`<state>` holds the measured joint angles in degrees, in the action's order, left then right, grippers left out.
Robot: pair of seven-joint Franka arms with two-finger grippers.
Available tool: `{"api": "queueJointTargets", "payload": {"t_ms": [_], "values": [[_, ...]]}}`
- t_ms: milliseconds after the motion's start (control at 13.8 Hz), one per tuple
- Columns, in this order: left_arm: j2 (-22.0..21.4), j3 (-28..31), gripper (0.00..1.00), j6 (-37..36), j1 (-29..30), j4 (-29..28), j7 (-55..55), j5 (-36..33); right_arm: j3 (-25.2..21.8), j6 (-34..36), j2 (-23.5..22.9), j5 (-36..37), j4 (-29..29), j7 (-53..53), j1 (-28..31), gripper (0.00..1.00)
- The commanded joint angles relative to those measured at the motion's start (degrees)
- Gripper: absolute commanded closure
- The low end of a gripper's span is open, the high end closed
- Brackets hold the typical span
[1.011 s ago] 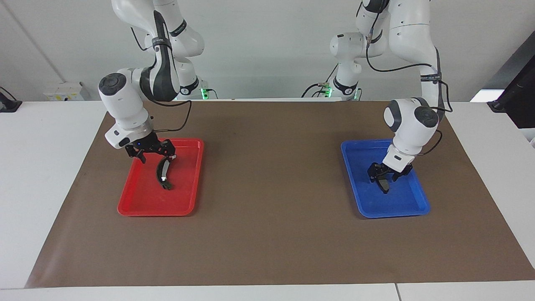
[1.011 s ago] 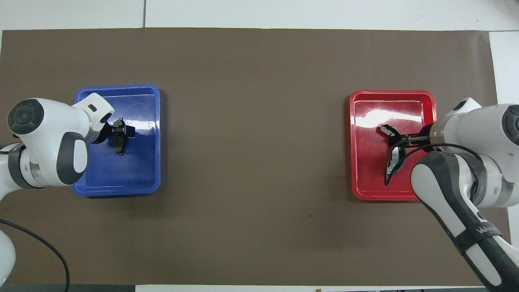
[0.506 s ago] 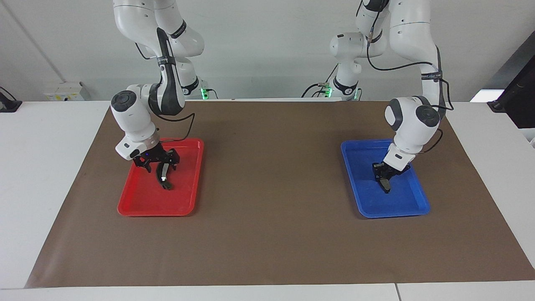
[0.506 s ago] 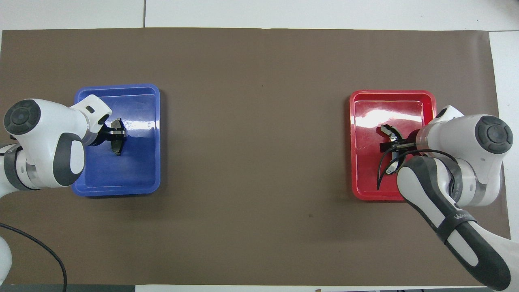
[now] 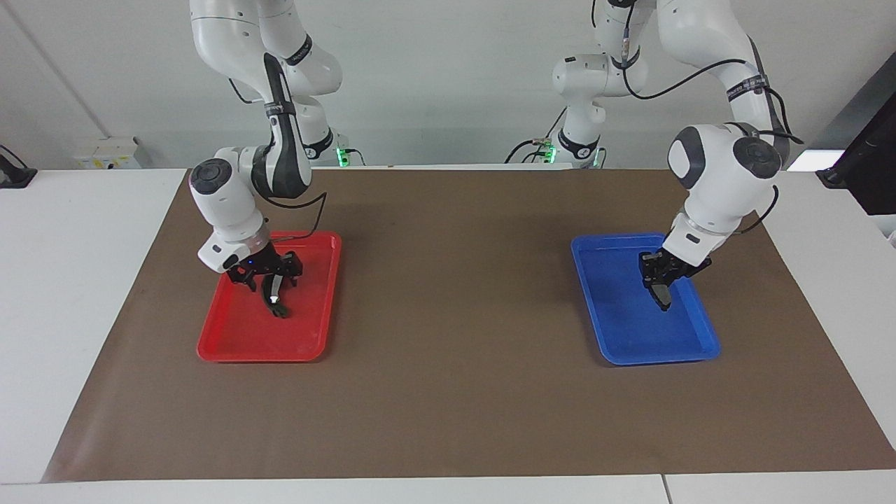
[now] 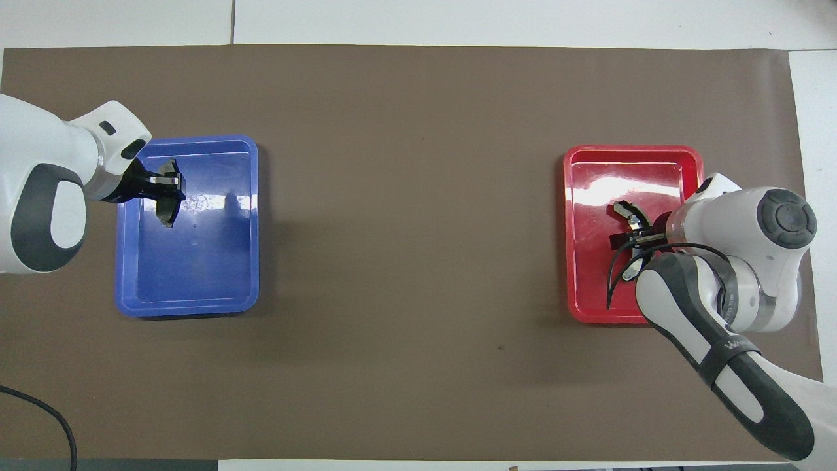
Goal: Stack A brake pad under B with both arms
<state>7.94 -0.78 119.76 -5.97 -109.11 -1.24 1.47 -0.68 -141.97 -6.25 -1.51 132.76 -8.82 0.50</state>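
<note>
Pad A (image 5: 661, 294) hangs clamped in my left gripper (image 5: 659, 278) over the blue tray (image 5: 700, 343); right gripper (image 5: 271, 280) is still open around B (image 5: 274, 297) in the red tray (image 5: 308, 346), both meant for stacking.

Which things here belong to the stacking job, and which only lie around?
Job:
- A brake pad, held by the left gripper over the blue tray
- B, in the red tray, with the right gripper on it

Around:
- brown mat
</note>
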Motion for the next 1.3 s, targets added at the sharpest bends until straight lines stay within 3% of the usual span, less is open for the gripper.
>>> {"api": "queueJointTargets", "payload": {"t_ms": [0,217,433,650,722,939,1083,1228], "values": [[1.2,0.43,1.0,-0.15,-7.44,1.36,-7.69,-0.23,0.24,-1.03,0.27,-0.86,0.75,-2.26,0.82,0.07],[3.74,0.43,1.0,5.9,-17.02,1.54,-18.85,-0.5,0.24,-1.11,-0.69,-0.86,0.66,-2.35,0.91,0.1],[7.68,0.43,0.99,10.05,-25.03,2.49,-23.96,-0.94,0.24,-0.59,-0.61,-0.86,0.75,-4.26,0.73,0.27],[15.42,0.43,0.94,11.45,-31.98,10.22,-32.4,-2.87,0.24,1.86,-0.78,-0.86,-0.74,-5.42,0.73,0.91],[16.57,0.34,0.92,13.72,-34.17,10.32,-32.86,-2.79,0.24,3.96,-0.79,-0.86,-1.96,-5.16,0.65,1.0],[20.71,0.34,0.86,18.05,-36.83,11.91,-35.06,-2.87,0.24,7.58,-0.61,-1.04,-4.96,-0.97,0.47,1.0],[20.71,0.25,0.68,18.05,-36.83,11.38,-35.06,-2.87,0.85,11.08,0.18,-0.95,-7.41,3.18,-0.06,1.0],[20.71,0.25,0.43,18.14,-36.65,11.12,-35.06,-2.87,1.9,14.86,0.18,-0.95,-11.18,5.55,-0.15,1.0]]}}
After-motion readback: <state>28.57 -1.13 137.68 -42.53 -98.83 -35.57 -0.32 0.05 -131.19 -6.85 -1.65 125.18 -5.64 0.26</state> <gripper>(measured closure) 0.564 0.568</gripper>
